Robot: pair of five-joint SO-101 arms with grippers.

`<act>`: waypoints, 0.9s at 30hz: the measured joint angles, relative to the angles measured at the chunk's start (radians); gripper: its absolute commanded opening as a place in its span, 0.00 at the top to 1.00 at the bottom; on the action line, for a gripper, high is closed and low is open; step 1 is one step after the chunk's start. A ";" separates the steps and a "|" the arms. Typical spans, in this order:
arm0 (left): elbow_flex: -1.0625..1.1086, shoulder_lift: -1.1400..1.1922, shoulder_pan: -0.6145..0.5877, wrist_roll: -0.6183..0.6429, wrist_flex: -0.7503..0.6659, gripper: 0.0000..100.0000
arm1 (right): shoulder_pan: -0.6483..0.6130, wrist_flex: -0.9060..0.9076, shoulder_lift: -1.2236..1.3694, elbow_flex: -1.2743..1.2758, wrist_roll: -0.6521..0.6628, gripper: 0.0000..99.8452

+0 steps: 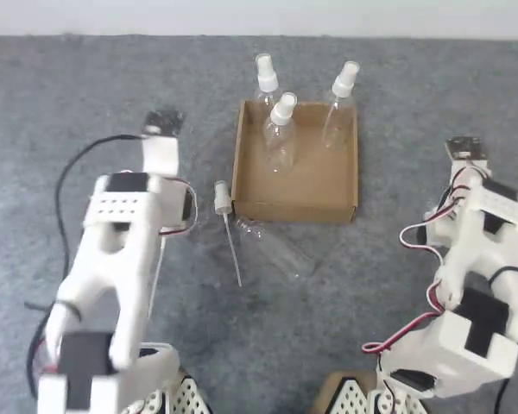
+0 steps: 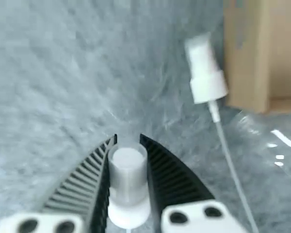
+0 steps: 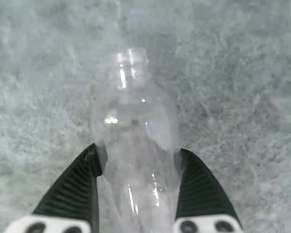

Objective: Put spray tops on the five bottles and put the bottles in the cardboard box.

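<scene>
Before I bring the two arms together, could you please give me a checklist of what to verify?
1. Left tool holds a spray top: ok, shut on it.
2. Held top's lower end straight: ok, in sight below the tool.
3. Right tool holds the clear bottle: ok, shut around its body.
4. That bottle is uncapped and ready: ok, no top on it.
5. Spare spray top out of the way: ok, lying on the table beside the cardboard box.
6. Loose bottle boxed: not ok, it lies in front of the box.
</scene>
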 measured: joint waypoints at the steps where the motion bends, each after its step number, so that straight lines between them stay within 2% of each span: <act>1: -0.005 -0.048 0.000 0.000 0.015 0.99 | 0.000 -0.005 0.000 0.002 0.014 0.99; 7: -0.005 -0.341 0.012 0.051 0.084 0.99 | 0.000 -0.006 0.000 0.002 0.034 0.78; 11: 0.080 -0.499 0.060 0.052 0.091 0.99 | 0.002 -0.006 0.000 0.002 0.034 0.70; 17: 0.195 -0.585 0.044 0.057 0.011 0.99 | -0.049 -0.006 0.000 -0.031 0.052 0.70; 21: 0.221 -0.589 0.049 0.055 -0.003 0.99 | -0.087 0.046 0.000 -0.112 0.175 0.70; 24: 0.222 -0.589 0.048 0.058 -0.005 0.99 | -0.100 0.060 0.000 -0.140 0.209 0.70; 27: 0.222 -0.589 0.048 0.058 -0.005 0.99 | -0.100 0.068 0.000 -0.144 0.275 0.76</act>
